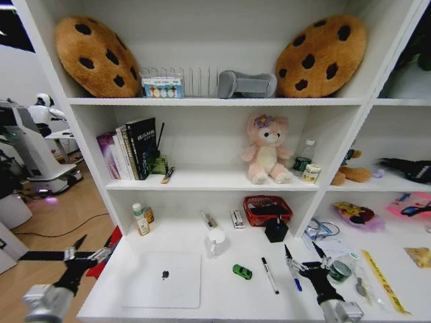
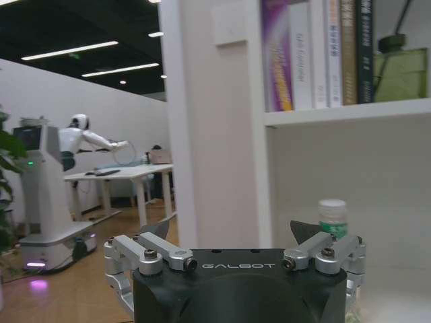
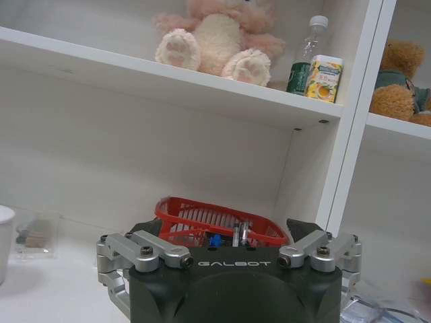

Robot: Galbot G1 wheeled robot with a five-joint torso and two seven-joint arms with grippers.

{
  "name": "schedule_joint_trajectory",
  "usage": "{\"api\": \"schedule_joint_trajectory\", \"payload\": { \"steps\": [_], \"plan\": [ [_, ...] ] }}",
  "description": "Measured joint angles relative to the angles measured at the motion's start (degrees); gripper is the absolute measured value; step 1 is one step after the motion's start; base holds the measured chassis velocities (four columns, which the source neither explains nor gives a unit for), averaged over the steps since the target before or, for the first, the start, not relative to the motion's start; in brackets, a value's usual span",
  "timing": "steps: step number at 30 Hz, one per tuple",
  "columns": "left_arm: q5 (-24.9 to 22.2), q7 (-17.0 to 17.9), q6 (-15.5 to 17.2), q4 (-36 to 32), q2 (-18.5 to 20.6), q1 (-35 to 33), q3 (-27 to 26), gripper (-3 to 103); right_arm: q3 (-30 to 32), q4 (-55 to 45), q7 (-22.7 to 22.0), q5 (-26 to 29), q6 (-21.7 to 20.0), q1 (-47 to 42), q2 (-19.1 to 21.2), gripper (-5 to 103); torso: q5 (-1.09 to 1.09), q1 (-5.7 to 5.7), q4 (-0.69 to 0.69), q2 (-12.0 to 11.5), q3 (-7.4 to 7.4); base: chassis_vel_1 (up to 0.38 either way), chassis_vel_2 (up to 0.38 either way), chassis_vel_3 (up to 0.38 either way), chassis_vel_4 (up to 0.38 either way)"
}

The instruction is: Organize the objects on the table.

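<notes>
A silver laptop (image 1: pixel 161 279) lies shut at the front left of the white table (image 1: pixel 222 299). To its right sit a tiny green toy car (image 1: pixel 242 272) and a white pen with a black cap (image 1: pixel 270 275). A pen with a blue cap (image 1: pixel 297 283) lies beside it, partly covered by my right gripper (image 1: pixel 302 251). That gripper hovers open well above the table with nothing between its fingers; the right wrist view shows it (image 3: pixel 222 230) facing the shelf back. My left gripper (image 1: pixel 91 247) hangs open off the table's left edge, level with the laptop; in the left wrist view it (image 2: pixel 232 230) faces the shelf upright.
A white mug (image 1: pixel 215 239) stands behind the laptop, a small bottle (image 1: pixel 140 219) at the back left. A red basket (image 1: pixel 267 210) and a black object (image 1: pixel 275 230) sit at the back. A green-lidded jar (image 1: pixel 340 270) and yellow ruler (image 1: pixel 382 280) lie right of my right gripper.
</notes>
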State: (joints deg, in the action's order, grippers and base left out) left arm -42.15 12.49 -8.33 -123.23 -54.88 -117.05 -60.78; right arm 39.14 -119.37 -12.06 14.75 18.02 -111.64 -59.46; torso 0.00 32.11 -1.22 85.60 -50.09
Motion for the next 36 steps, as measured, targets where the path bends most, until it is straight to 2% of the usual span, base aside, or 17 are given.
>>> {"api": "schedule_joint_trajectory", "payload": {
  "steps": [2,3,6,9,11,15,18,19,21,25,28,36],
  "plan": [
    [-3.01,-0.23,-0.16,0.03,-3.65,-0.03,-3.71,100,-0.27,0.18,1.89,-0.29,2.94,-1.72,-0.34,100,0.01,0.0,0.0,0.0,0.0,0.0,0.0,0.0,0.0],
    [-3.01,-0.23,-0.16,0.03,-3.65,-0.03,-3.71,100,-0.27,0.18,1.89,-0.29,2.94,-1.72,-0.34,100,0.01,0.0,0.0,0.0,0.0,0.0,0.0,0.0,0.0],
    [-4.68,-0.42,-0.37,-0.14,-6.94,-0.01,-5.25,100,-1.15,1.83,6.43,-0.5,8.57,-4.32,-1.93,100,0.0,0.0,0.0,0.0,0.0,0.0,0.0,0.0,0.0],
    [-4.93,-0.56,-0.46,-0.16,-7.51,-0.1,-5.35,100,-1.61,2.42,8.01,-0.5,10.06,-5.08,-2.52,100,0.0,0.0,-0.02,0.0,0.0,0.0,0.0,0.0,0.0],
    [-5.19,-0.65,-0.72,0.27,-8.64,-0.09,-6.07,100,-3.26,5.01,12.06,-0.53,13.28,-5.27,-2.79,100,0.0,0.0,-0.04,0.0,0.0,0.0,0.0,0.0,0.0],
    [-5.65,-0.61,-0.75,0.35,-9.8,0.02,-6.94,100,-5.27,7.33,14.65,0.56,14.16,-3.74,-1.11,100,0.01,0.0,0.0,0.0,0.0,0.0,0.0,0.0,0.0],
    [-5.26,-0.29,-0.31,0.08,-11.04,0.88,-7.39,100,-7.61,9.78,17.58,3.28,14.24,-1.5,2.6,100,0.0,0.0,0.03,0.0,0.0,0.0,0.0,0.0,0.0],
    [-5.26,-0.29,-0.31,0.08,-11.04,0.88,-7.39,100,-7.61,9.78,17.58,3.28,14.24,-1.5,2.6,100,0.0,0.0,0.03,0.0,0.0,0.0,0.0,0.0,0.0],
    [-4.4,-0.02,0.57,-0.82,-11.45,1.75,-6.68,100,-9.01,11.49,19.05,4.22,14.24,0.35,5.17,100,0.03,0.0,-0.01,0.0,-0.01,0.0,0.0,0.0,0.0],
    [-2.96,0.41,1.52,-1.73,-11.76,2.6,-5.07,100,-10.64,12.63,20.4,6.04,13.82,2.32,7.79,100,-0.01,0.01,-0.04,0.0,-0.01,0.0,0.0,0.0,0.0],
    [-2.62,0.62,1.79,-2.23,-12.26,2.68,-4.89,100,-11.97,12.85,21.04,7.37,13.16,3.55,9.13,100,0.01,0.0,-0.01,-0.01,-0.01,0.0,0.0,0.0,0.0],
    [-2.32,1.39,2.51,-3.42,-12.77,2.58,-5.43,100,-19.2,14.07,22.35,11.21,10.69,8.04,14.07,100,0.01,0.0,0.0,-0.01,-0.01,0.0,0.0,0.0,0.0]
  ]
}}
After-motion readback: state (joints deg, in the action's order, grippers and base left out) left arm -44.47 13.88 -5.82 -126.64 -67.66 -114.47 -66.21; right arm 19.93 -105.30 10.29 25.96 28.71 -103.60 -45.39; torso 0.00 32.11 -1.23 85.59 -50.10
